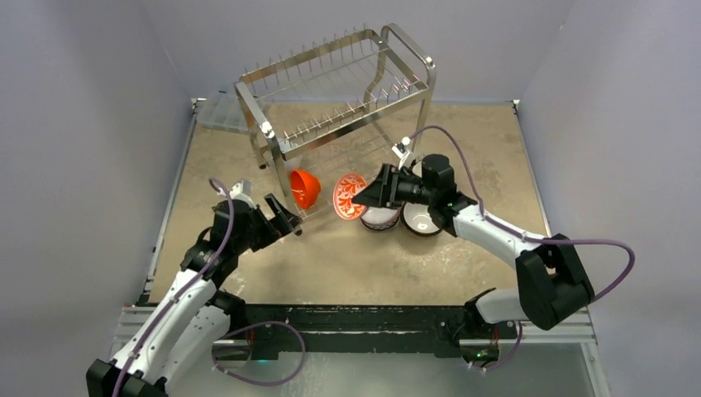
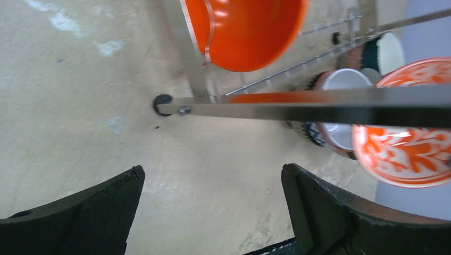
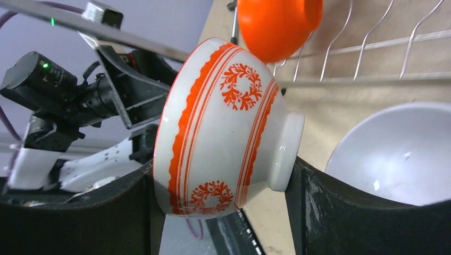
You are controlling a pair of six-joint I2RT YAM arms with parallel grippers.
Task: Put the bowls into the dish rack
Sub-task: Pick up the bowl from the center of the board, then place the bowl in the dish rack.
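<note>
Currently the dish rack [image 1: 335, 99] is seen standing at the far middle of the table [image 1: 463, 141], with a clear plastic box [image 1: 220, 112] just behind its far-left corner. An orange bowl [image 1: 304, 188] is lodged on its side at the near-left end of the lower tier, among the upright prongs. The left gripper [image 1: 283, 217] is positioned just near and to the left of that bowl, low over the table; its fingers are spread wide apart and nothing is held between them, as is confirmed in the left wrist view, where only bare tabletop is seen in the gap. A red floral bowl [image 1: 350, 197] is gripped by the right gripper [image 1: 369, 195] and is carried on edge just to the right of the orange bowl, in front of the lower tier; in the right wrist view one finger is pressed against its rim side and the other against its foot. Two further bowls are left upright on the table just below the right gripper: a patterned bowl [image 1: 381, 220] and, touching it on the right, a white-lined bowl [image 1: 422, 220].
</note>
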